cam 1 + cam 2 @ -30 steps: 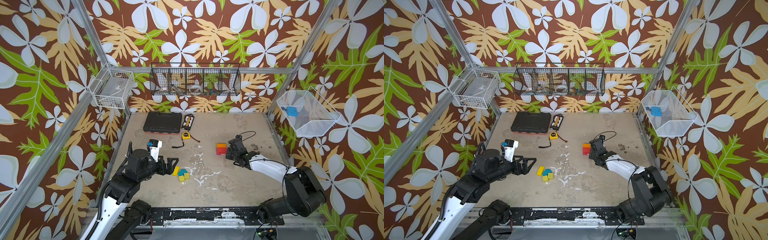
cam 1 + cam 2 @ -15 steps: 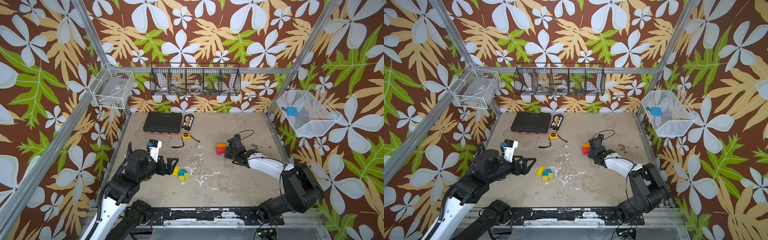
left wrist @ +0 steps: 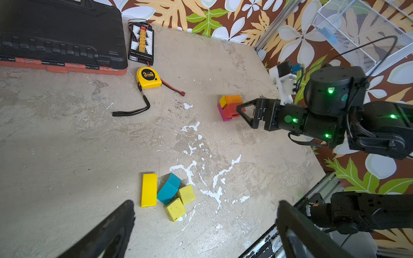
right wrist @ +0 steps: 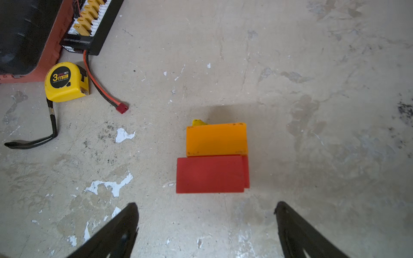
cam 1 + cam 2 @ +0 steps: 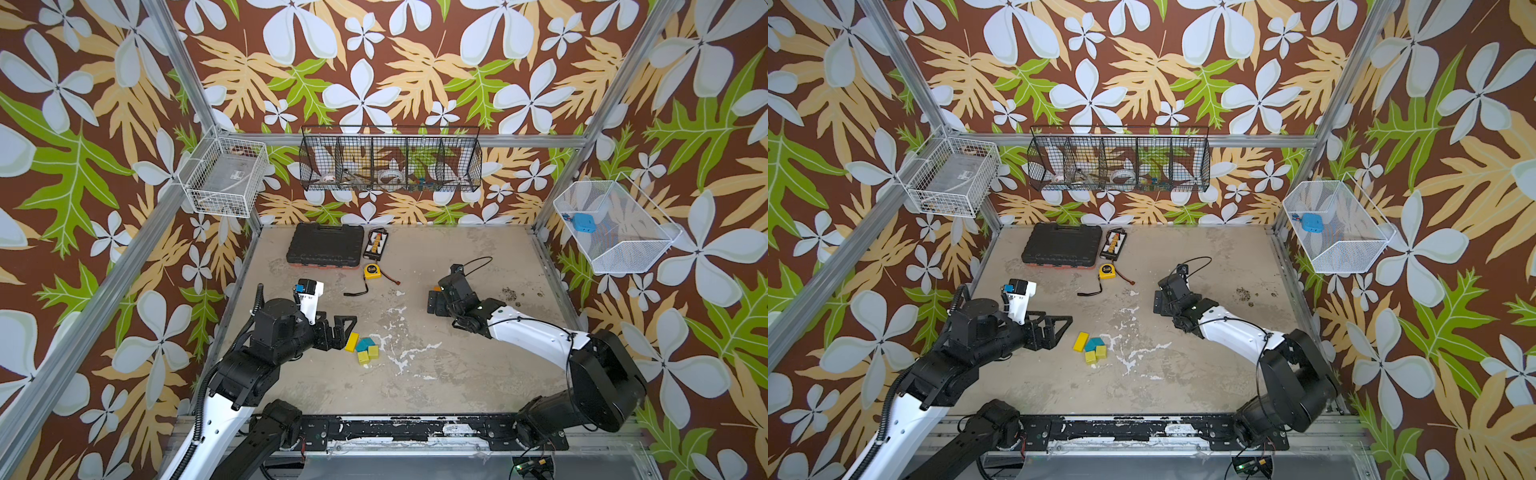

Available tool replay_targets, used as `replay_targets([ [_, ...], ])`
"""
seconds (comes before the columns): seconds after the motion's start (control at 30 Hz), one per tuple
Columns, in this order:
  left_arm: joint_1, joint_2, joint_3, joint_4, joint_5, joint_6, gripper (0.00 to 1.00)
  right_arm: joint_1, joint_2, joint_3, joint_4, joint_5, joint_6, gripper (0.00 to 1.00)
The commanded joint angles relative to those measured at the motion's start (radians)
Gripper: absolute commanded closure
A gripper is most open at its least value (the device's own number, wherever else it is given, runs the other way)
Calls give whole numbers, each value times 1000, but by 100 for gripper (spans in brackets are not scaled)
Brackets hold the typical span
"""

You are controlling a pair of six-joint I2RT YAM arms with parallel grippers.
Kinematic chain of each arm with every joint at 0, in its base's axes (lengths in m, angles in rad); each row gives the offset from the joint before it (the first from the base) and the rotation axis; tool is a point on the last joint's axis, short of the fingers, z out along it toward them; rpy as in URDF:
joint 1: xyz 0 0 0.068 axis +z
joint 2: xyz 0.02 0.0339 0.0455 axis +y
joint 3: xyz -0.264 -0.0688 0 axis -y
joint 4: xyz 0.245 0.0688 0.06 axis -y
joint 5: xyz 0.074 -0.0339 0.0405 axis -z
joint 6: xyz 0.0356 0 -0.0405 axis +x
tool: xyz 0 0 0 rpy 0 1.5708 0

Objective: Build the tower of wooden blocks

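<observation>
Right of the table's (image 5: 457, 374) middle stands the tower (image 3: 231, 102): magenta at the bottom, red and orange above, a yellow corner behind (both top views hide nearly all of it under the right gripper (image 4: 206, 205)). From the right wrist, the orange block (image 4: 216, 139) and red block (image 4: 211, 174) touch along their long sides. Those long axes run crosswise to the right gripper's fingers, which stand wide apart near the red block with nothing between them. The left gripper (image 5: 347, 329) gapes too, empty, high above the table, short of the yellow brick (image 5: 351, 341), whose long axis runs toward the back wall, leaning right. A teal block (image 5: 365, 344) and two lime cubes (image 5: 363, 357) huddle against it. Bare table lies between this cluster and the tower, and out to the right edge.
</observation>
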Motion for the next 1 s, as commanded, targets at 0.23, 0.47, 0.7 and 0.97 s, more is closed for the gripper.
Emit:
replay_targets([
  [0.23, 1, -3, 0, 15, 1, 2, 0, 3, 132, 88, -93, 133, 10, 3],
  [0.47, 1, -4, 0, 13, -1, 2, 0, 0, 141, 80, -88, 147, 10, 8],
  [0.7, 1, -4, 0, 13, 0, 2, 0, 0, 152, 84, -88, 139, 9, 13],
  [0.97, 1, -4, 0, 15, -1, 2, 0, -1, 150, 86, -89, 137, 6, 14],
])
